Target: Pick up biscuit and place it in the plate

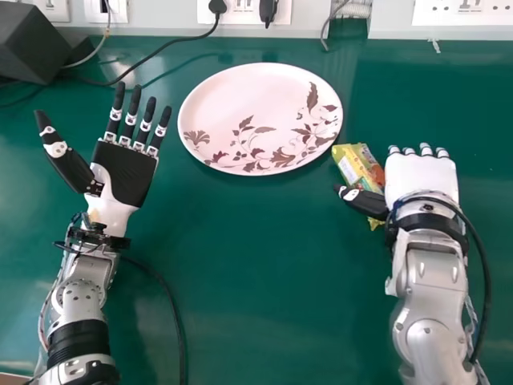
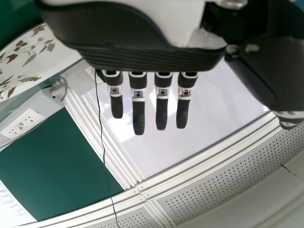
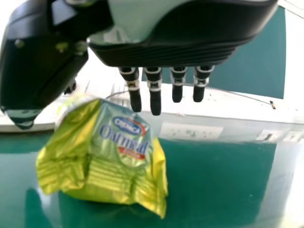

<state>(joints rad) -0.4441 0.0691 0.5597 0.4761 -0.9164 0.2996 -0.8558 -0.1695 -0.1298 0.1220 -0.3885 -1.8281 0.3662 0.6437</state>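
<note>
Biscuit in a yellow-and-green crinkled plastic wrapper point(image 1: 353, 164), not picked up; the step in hand looks like lining up the grasp.
It lies on the green, glossy bench point(image 1: 256, 273) at the thumb side of the white-and-black robotic right hand point(image 1: 421, 178), between that hand and the round white plate with brown leaf sprays point(image 1: 240, 92). The right hand is open, its fingers unclosed on the wrapper; next it should probably shift inward, pinch, lift and carry leftward. The open left hand point(image 1: 124, 172) sits idle left of the plate, palm up.
</note>
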